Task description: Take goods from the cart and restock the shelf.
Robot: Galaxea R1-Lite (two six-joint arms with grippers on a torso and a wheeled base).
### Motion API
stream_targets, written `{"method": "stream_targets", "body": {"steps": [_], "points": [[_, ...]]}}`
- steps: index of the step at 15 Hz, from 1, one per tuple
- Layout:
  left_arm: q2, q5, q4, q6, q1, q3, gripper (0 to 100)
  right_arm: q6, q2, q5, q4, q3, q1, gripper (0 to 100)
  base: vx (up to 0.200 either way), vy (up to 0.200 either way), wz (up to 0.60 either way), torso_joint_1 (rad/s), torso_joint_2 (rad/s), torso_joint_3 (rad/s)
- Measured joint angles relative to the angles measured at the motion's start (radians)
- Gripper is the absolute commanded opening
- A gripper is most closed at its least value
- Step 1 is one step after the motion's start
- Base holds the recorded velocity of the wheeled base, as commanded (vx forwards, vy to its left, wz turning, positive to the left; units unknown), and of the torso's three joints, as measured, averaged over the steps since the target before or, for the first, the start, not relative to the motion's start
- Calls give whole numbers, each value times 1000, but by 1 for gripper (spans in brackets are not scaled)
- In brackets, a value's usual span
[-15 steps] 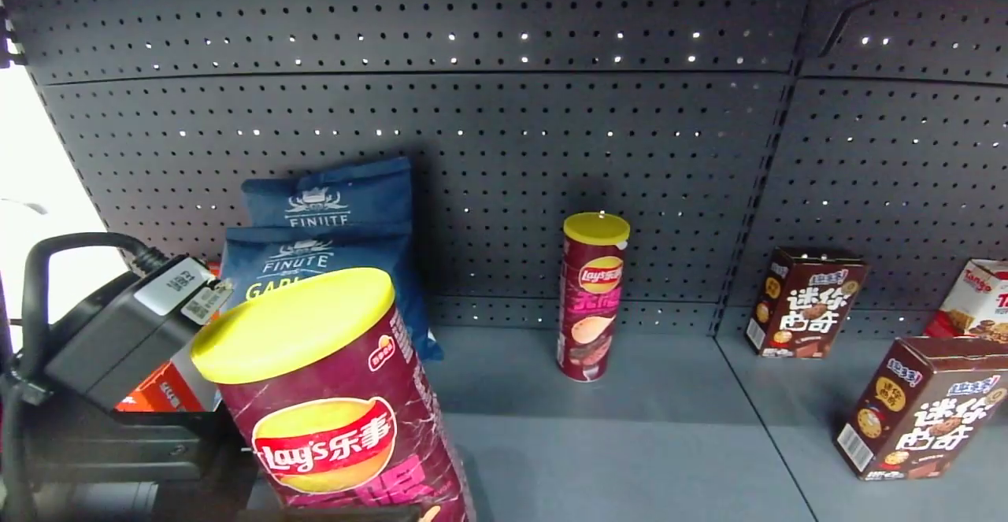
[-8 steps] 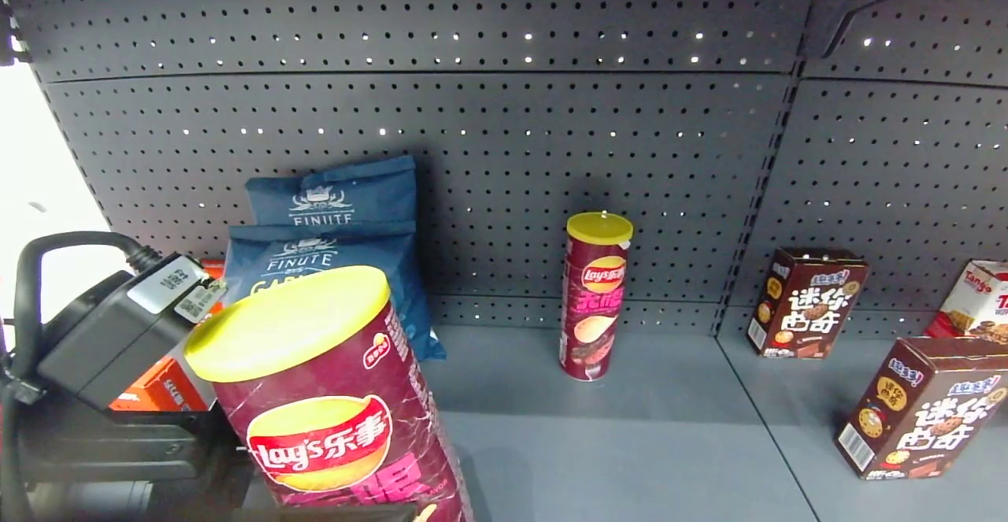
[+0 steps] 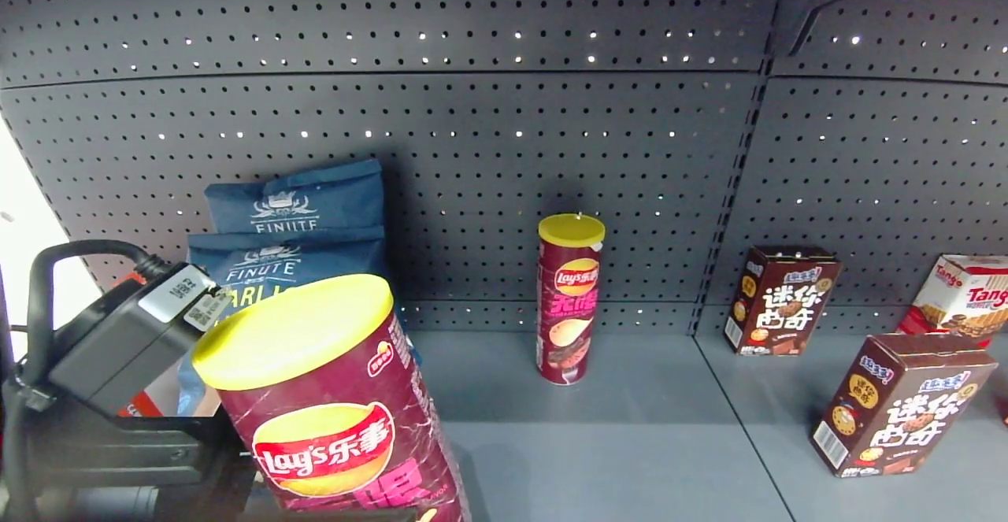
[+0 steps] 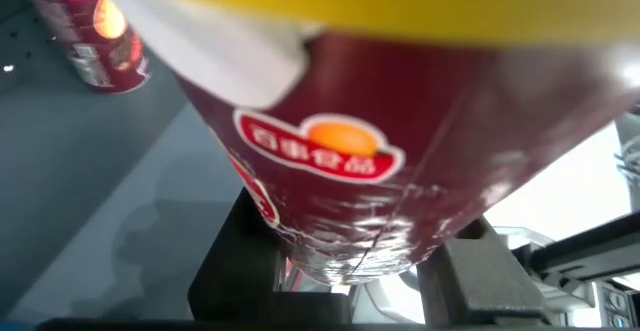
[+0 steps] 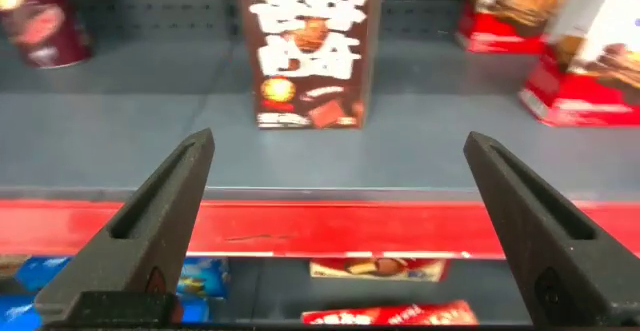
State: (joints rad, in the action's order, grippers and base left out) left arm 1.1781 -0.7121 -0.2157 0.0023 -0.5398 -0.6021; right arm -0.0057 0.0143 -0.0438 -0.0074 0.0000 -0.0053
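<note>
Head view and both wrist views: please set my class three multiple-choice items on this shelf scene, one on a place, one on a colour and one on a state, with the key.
1. Where is the shelf chip can?
A) upright, near the pegboard wall
B) lying on a brown box
C) inside a cart

2. What colour is the lid of the held chip can in the left pincer?
A) blue
B) yellow
C) white

3. How is the right pincer?
A) shut on a box
B) shut on a bag
C) open, holding nothing

Key:
1 A: it stands upright on the shelf floor, just in front of the perforated wall.
2 B: the head view shows its yellow lid.
3 C: the right wrist view shows its fingers spread with nothing between them.
</note>
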Motion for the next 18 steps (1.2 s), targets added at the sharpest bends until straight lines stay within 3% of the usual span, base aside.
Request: {"method": "stream_targets", "body": {"steps": [3, 5, 9, 12, 15, 18], "points": [[-1, 4, 3, -1, 1, 8, 0, 50, 29, -2, 4, -36, -2, 100, 0, 0, 0, 0, 0, 0], [-1, 4, -1, 0, 0, 24, 0, 93, 123, 43, 0, -191, 15, 100, 0, 0, 0, 0, 0, 0], [-1, 5, -3, -2, 0, 32, 0, -115, 404, 190, 35, -541, 94, 100, 0, 0, 0, 0, 0, 0], [0, 5, -2, -2, -2, 32, 0, -213, 591, 267, 57, -651, 199, 100, 0, 0, 0, 0, 0, 0], [4, 5, -2, -3, 0, 26, 0, -230, 768, 284, 56, -687, 366, 100, 0, 0, 0, 0, 0, 0], [6, 6, -1, -4, 1, 26, 0, -227, 964, 288, 5, -729, 451, 100, 0, 0, 0, 0, 0, 0]]}}
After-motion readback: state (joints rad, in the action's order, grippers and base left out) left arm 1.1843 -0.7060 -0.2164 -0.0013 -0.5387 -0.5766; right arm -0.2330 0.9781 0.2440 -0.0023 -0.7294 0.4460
